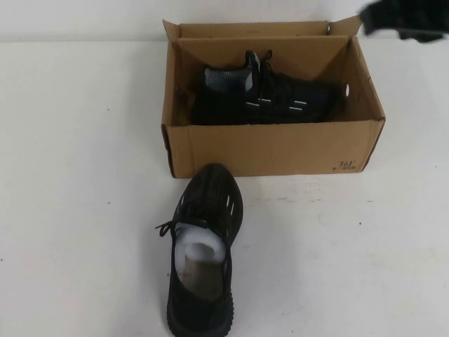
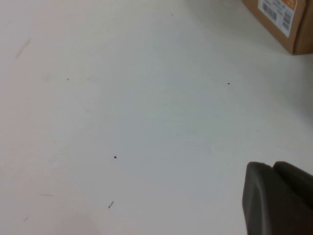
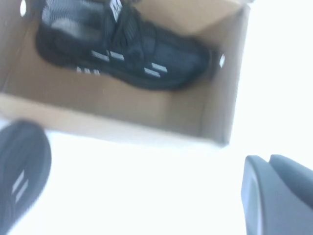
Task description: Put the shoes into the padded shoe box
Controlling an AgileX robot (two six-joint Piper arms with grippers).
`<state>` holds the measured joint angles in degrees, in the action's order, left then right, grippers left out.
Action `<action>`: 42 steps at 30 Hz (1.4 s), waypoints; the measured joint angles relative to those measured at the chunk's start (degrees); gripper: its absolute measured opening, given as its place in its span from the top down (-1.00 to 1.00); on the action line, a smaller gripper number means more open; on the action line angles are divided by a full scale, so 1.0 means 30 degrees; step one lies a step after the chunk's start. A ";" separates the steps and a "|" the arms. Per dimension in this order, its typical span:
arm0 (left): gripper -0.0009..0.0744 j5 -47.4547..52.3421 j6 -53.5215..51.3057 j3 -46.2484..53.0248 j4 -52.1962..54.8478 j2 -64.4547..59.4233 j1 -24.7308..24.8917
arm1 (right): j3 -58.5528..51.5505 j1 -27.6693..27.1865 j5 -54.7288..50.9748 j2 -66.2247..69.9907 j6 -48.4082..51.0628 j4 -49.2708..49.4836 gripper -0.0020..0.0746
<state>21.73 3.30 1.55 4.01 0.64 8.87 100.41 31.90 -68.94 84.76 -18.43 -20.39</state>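
The brown cardboard shoe box [image 1: 273, 149] stands open at the back middle of the table. One black sneaker [image 1: 270, 98] lies on its side inside it and also shows in the right wrist view [image 3: 127, 51]. The second black sneaker [image 1: 203, 246] stands on the table in front of the box, toe towards it, with white paper stuffing in its opening; its toe [image 3: 22, 171] shows in the right wrist view. My right gripper [image 3: 268, 157] hovers beside the box [image 3: 122, 105], shut and empty; its arm [image 1: 405, 20] shows at the back right. My left gripper [image 2: 272, 165] is shut and empty over bare table.
White table [image 1: 77, 196] all round. A box corner with a white and orange label [image 2: 281, 17] shows in the left wrist view. The box's flaps stand upright at the back [image 1: 252, 29].
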 joint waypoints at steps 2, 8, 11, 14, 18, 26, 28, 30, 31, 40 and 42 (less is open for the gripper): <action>0.99 0.0000 0.0000 0.0000 0.0000 0.0000 0.0000 | -0.1083 0.0000 -0.0258 -0.1307 0.0050 0.0231 0.96; 0.99 0.0000 0.0000 0.0000 0.0000 0.0000 0.0000 | -0.3125 0.0000 -0.1141 -0.3980 0.0122 0.0457 0.96; 0.99 0.0000 0.0000 0.0000 0.0000 0.0000 0.0000 | -0.3157 0.0000 -0.1141 -0.4284 0.0156 0.0105 0.97; 0.99 0.0000 0.0000 0.0000 0.0000 0.0000 0.0000 | -0.3318 0.0000 -0.1141 -0.4327 0.0375 -0.0551 0.97; 0.99 0.0000 0.0000 0.0000 0.0000 0.0000 0.0000 | -0.4229 -0.0173 -0.1106 -0.4592 0.1252 -0.0996 0.97; 0.99 0.0000 0.0000 0.0000 0.0028 0.0000 0.0000 | -1.4074 -0.5022 0.7654 -1.0457 0.3797 0.1236 0.97; 0.99 0.0000 0.0000 0.0000 0.0028 0.0000 0.0000 | -1.7960 -0.6999 1.1168 -1.2642 0.3991 0.1921 0.97; 0.99 0.0000 0.0000 0.0000 0.0028 0.0000 0.0000 | -2.1429 -0.8649 1.4407 -1.4654 0.4034 0.2269 0.97; 0.99 0.0000 0.0000 0.0000 0.0028 0.0000 0.0000 | -2.3272 -0.9341 1.5905 -1.5784 0.4066 0.2319 0.97; 0.99 0.0000 0.0000 0.0000 0.0028 0.0000 0.0000 | -3.3726 -1.1883 2.3288 -2.5067 0.3547 0.2408 0.97; 0.99 0.0000 0.0000 0.0000 0.0028 0.0000 0.0000 | -3.3920 -1.1932 2.3248 -2.6381 0.3121 0.2408 0.97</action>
<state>21.73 3.30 1.55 4.09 0.64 8.87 -1.35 -3.90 0.80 5.62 -9.06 -13.17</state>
